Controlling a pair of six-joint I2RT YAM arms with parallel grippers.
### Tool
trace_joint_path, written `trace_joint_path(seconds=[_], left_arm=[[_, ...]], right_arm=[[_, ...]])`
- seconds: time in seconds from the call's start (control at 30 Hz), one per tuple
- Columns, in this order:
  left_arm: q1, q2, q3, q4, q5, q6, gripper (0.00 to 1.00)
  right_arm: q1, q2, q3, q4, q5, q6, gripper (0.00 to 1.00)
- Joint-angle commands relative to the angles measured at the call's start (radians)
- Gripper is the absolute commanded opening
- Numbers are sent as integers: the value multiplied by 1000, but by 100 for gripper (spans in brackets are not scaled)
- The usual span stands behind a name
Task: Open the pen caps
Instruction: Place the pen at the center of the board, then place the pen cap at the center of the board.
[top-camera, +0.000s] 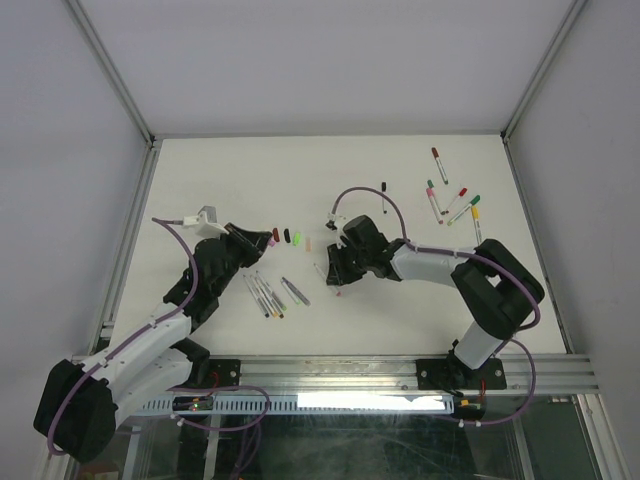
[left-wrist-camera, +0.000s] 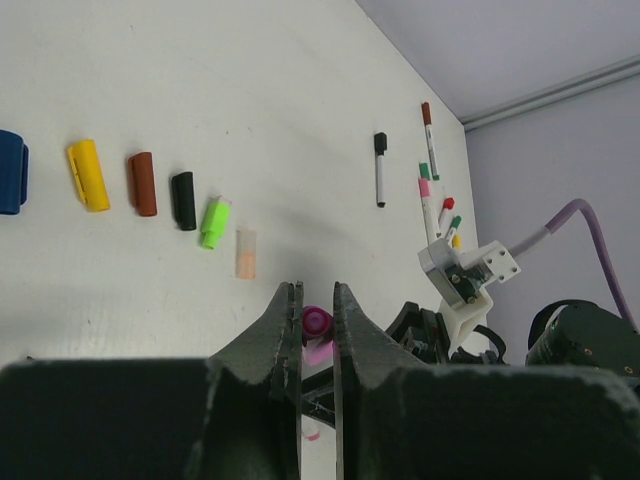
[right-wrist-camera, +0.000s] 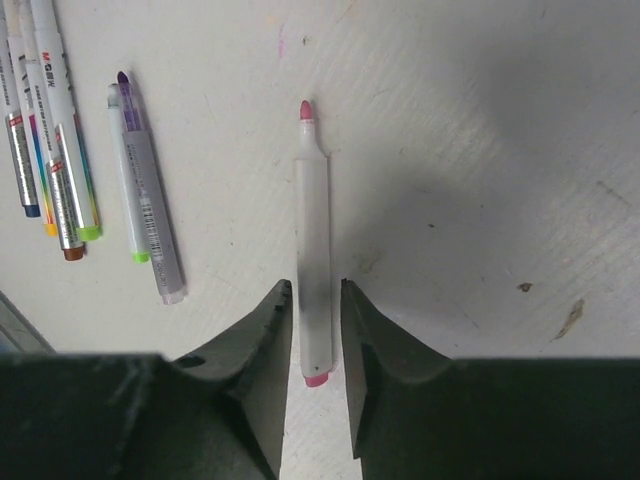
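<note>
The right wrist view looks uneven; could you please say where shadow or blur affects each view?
Right wrist: a soft shadow darkens the white table right of the pink-tipped grey-white pen barrel; the right gripper is dark and blurred. Left wrist: the left gripper, holding the small pink plastic cap, is blurred. Top external: a bottom light strip glares.

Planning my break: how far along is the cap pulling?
Done: six loose caps lie in a row, bare pens nearby. In hand: the left gripper pinches a pink cap; its pen sits between the right gripper's fingers. Left: several capped pens far right.
</note>
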Motion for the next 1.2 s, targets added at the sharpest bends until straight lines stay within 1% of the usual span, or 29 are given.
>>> trace_joint_path(seconds=[0.0, 0.27, 0.33, 0.4, 0.47, 0.5, 0.57, 0.63, 0.67, 0.8, 0.9, 1.13, 1.17], left_arm=[[9, 10, 22, 23, 57, 4, 0], [9, 36, 39, 29, 104, 20, 0], [8, 55, 48, 30, 127, 21, 0], [6, 76, 60, 32, 152, 46, 0], [-2, 102, 71, 32, 163, 52, 0], [-10, 111, 77, 32, 162, 55, 0], [-37, 132, 89, 33, 138, 58, 0], [-78, 156, 100, 32, 96, 60, 0], [-102, 170, 111, 26, 69, 61, 0], [-203, 258, 183, -14, -27, 80, 0], [-252, 344, 245, -37, -59, 81, 0], [-304, 557, 442, -176, -66, 65, 0], [-308, 606, 469, -195, -65, 67, 0]], right_arm=[[5, 22, 31, -39, 28, -32, 31], [2, -30, 58, -58, 4, -85, 33], [-5, -59, 73, -73, -40, -127, 37], [-9, -86, 90, -98, -100, -169, 40], [-56, -107, 106, -126, -180, -210, 41], [-81, -118, 111, -140, -254, -235, 41], [-133, -145, 125, -184, -382, -320, 44], [-183, -174, 136, -243, -500, -442, 44], [-204, -188, 151, -290, -536, -501, 44], [-276, -238, 169, -392, -593, -626, 44], [-322, -262, 169, -429, -601, -672, 44], [-414, -279, 175, -464, -581, -709, 44], [-422, -280, 174, -466, -577, -712, 44]])
